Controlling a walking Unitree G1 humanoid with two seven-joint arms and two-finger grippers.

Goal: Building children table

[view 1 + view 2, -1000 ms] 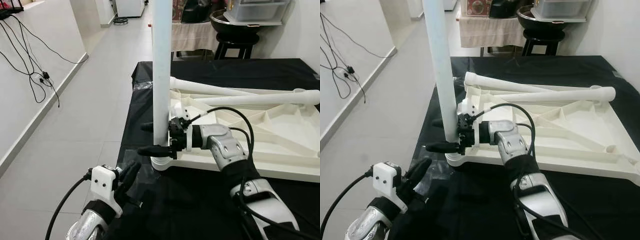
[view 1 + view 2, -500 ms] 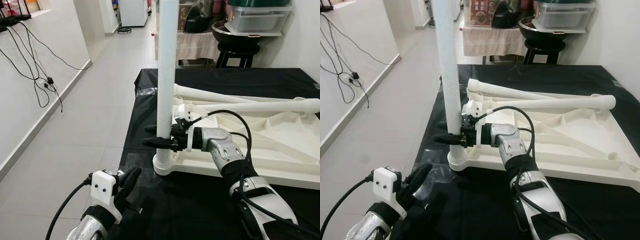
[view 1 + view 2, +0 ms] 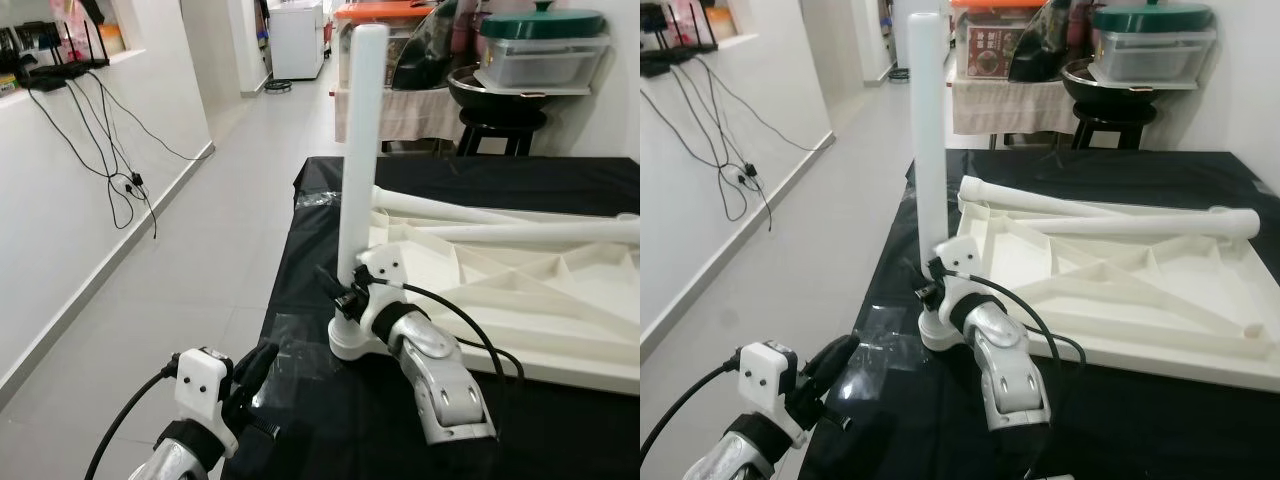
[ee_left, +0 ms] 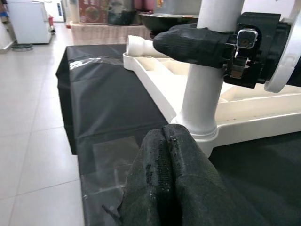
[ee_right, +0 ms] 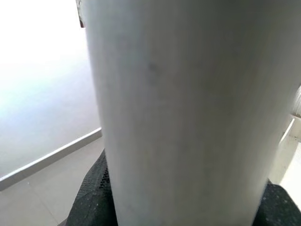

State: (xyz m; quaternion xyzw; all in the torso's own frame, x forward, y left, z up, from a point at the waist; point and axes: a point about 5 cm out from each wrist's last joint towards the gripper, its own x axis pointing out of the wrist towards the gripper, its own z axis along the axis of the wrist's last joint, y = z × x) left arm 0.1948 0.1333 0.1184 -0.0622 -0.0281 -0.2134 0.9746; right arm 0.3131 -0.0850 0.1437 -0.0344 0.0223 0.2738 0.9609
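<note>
At near-left corner socket of upturned tabletop (image 3: 560, 300): upright white leg (image 3: 357, 150) clamped low by right gripper (image 3: 343, 290). Keep vertical, twist squarely home. Left gripper (image 3: 255, 368) pinched closed, idle.

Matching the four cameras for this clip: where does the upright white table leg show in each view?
Left eye view: upright leg, centre, standing in the tabletop's corner socket.
Right eye view: left of centre.
Left wrist view: upper right, right gripper around it.
Right wrist view: close up, across the middle.
Shared landmark in the first three: the corner socket.
</note>
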